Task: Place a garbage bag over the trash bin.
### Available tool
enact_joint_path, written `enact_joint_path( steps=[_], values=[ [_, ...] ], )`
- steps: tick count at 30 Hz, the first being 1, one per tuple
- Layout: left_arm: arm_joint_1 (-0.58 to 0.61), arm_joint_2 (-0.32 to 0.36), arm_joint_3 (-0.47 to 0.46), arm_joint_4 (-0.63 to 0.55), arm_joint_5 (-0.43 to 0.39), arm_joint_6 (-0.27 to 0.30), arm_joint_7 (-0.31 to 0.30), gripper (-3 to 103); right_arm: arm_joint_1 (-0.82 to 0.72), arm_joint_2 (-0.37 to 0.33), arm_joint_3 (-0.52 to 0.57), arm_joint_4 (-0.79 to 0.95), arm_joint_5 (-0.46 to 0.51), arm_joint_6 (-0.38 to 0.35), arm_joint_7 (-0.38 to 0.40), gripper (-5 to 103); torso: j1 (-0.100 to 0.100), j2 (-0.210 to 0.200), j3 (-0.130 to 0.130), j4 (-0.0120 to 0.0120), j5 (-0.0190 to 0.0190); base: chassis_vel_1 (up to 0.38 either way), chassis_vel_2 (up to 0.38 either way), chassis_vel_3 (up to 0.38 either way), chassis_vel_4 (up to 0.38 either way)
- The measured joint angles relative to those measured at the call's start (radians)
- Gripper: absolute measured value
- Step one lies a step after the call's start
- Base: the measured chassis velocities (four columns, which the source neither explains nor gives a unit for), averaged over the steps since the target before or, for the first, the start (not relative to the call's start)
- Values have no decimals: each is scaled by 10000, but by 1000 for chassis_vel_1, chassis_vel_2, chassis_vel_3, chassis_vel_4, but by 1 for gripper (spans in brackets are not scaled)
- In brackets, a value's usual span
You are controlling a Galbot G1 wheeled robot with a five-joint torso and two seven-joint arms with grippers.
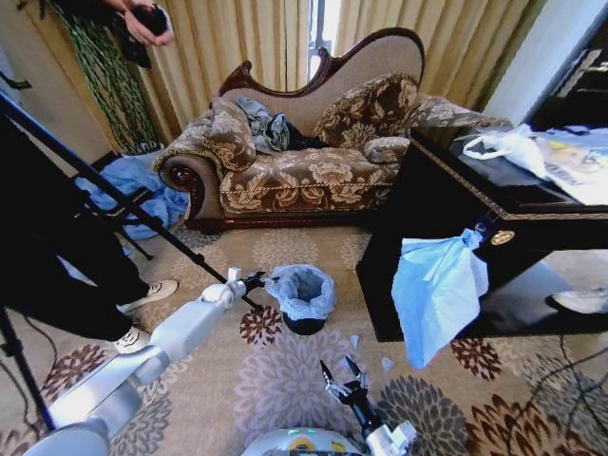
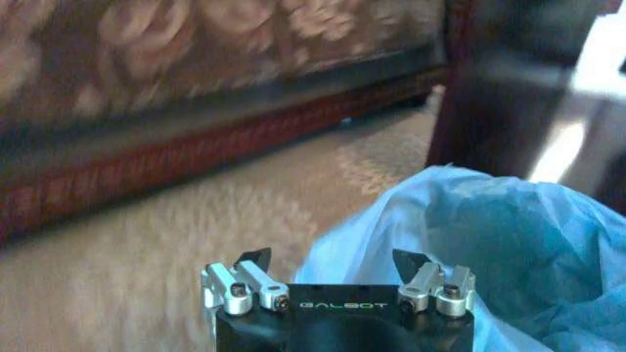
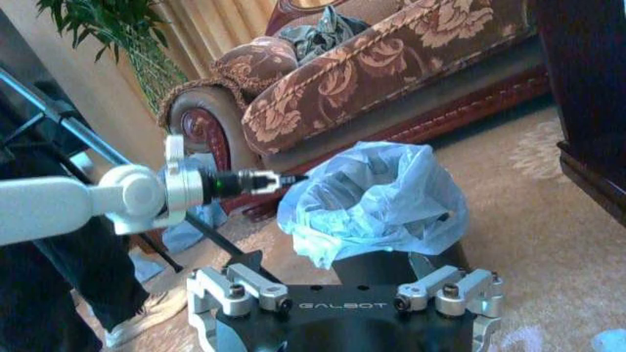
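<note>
Sofa (image 1: 304, 161), blk cabinet (image 1: 446, 228), carpet (image 1: 285, 370)

- The left arm reaches forward and up, nearly straight, toward the trash bin (image 1: 304, 323).
- The left gripper (image 1: 260, 280) sits level at the bin's rim on the robot's left side, its fingers (image 2: 256, 257) parted, gripping nothing.
- The right gripper (image 1: 340, 377) hangs low, on the robot's side of the bin, fingers (image 1: 326, 371) spread apart and pointing forward.

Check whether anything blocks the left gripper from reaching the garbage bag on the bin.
Nothing visible does. The left gripper, jaws open, sits right at the rim of the garbage bag draped over the trash bin, with a tripod leg beside it. The right gripper waits nearer the robot.
</note>
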Motion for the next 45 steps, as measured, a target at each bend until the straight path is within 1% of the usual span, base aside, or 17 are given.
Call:
enact_joint_path(
  steps=[2, 5, 7, 9, 11, 13, 15, 18, 21, 27, 34, 37, 39, 40, 42, 44, 45],
  values=[
    [-521, -17, 469, -127, 633, -420, -128, 90, 55, 97, 5, -80, -15, 54, -29, 99, 0, 0, 0, 3, 1, 0, 0, 0, 0],
    [-960, -156, 807, -44, 1059, -625, -296, 94, 68, 156, 18, -103, -17, 89, -40, 99, 0, 0, 0, 2, 3, 0, 0, 0, 0],
    [-1638, -450, 1407, 398, 1541, -979, -418, 88, 66, 208, 62, -130, -16, 145, -81, 99, 0, 0, 0, -1, 3, 0, 0, 0, 0],
    [-1883, -582, 1658, 600, 1639, -1087, -445, 88, 58, 233, 90, -130, -9, 168, -107, 99, 0, 0, 0, -1, 5, 0, 0, 0, 0],
    [-2281, -872, 2141, 1048, 1692, -1323, -494, 78, 31, 300, 165, -141, 14, 228, -150, 99, 0, 0, 0, 0, 2, 0, 0, 0, 0],
    [-2465, -1055, 2399, 1296, 1678, -1444, -484, 72, 0, 348, 220, -160, 29, 270, -206, 99, 0, 0, 0, 0, 2, 0, 0, 0, 0],
    [-2696, -1308, 2789, 1641, 1538, -1574, -336, 62, -85, 395, 305, -164, 68, 338, -270, 99, 0, 0, 0, -2, 1, 0, 0, 0, 0],
    [-2854, -1450, 3253, 1836, 1208, -1623, -3, 57, -165, 422, 410, -171, 116, 409, -351, 99, 0, 0, 0, -1, 0, 0, 0, 0, 0],
    [-2908, -1446, 3628, 1814, 1121, -1621, 330, 64, -219, 471, 561, -213, 194, 479, -446, 99, 0, 0, 0, 2, 1, 0, 0, 0, 0],
    [-3036, -1416, 4063, 1679, 1256, -1589, 753, 69, -317, 517, 754, -351, 324, 608, -617, 99, 0, 0, -1, 2, 0, 0, 0, 0, 0],
    [-3304, -1564, 4435, 1947, 1479, -1565, 886, 72, -359, 613, 861, -574, 402, 783, -739, 100, 0, 0, -1, 1, 1, 0, 0, 0, 0],
    [-3339, -1666, 4470, 2159, 1592, -1568, 920, 66, -364, 628, 885, -629, 426, 819, -763, 100, 0, 0, -1, 0, 1, 0, 0, 0, 0],
    [-3337, -1939, 4425, 2798, 2014, -1801, 938, 52, -344, 605, 976, -695, 496, 830, -773, 100, 0, 0, -1, 1, 1, 0, 0, 0, 0],
    [-3314, -2055, 4400, 3108, 2108, -1955, 894, 41, -337, 594, 1007, -719, 525, 831, -776, 100, 0, 0, -1, 0, 1, 0, 0, 0, 0],
    [-3302, -2102, 4380, 3245, 2155, -2036, 880, 41, -335, 589, 1016, -734, 534, 831, -780, 100, 1, -1, -1, 1, 0, 0, 0, 0, 0],
    [-3246, -2228, 4242, 3571, 2330, -2247, 830, 30, -323, 584, 1031, -806, 547, 844, -808, 100, 0, -1, -1, 1, 1, 0, 0, 0, 0],
    [-3246, -2228, 4242, 3571, 2330, -2247, 830, 30, -323, 584, 1031, -806, 547, 844, -808, 100, 0, -1, -1, 1, 1, 0, 0, 0, 0]
  ],
)
